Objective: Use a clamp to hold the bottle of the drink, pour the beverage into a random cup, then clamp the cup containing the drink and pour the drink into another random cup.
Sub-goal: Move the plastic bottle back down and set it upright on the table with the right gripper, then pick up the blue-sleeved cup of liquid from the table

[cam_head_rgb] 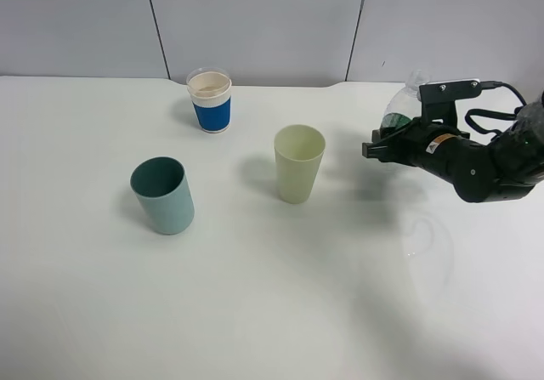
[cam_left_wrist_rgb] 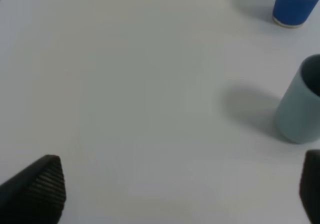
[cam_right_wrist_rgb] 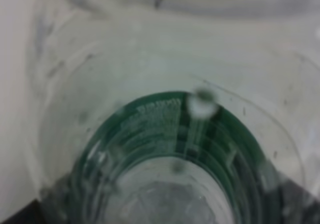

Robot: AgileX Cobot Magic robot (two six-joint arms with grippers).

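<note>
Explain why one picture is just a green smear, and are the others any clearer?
Right wrist view: the bottle sits too near the lens, so everything smears green. Exterior high view: sharp, evenly lit, soft shadows. Left wrist view: slightly soft, fingers dark.

Taller tumbler [cam_head_rgb: 298, 163] left of bottle [cam_head_rgb: 401, 104]

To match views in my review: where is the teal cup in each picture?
Exterior high: teal cup stands left of centre, nearest the camera of the three cups.
Left wrist: teal cup cut off at the frame edge, nearer than the paper cup.
Right wrist: not in it; the bottle fills the view.
Shared landmark: the paper cup, beyond the teal cup in both.
</note>
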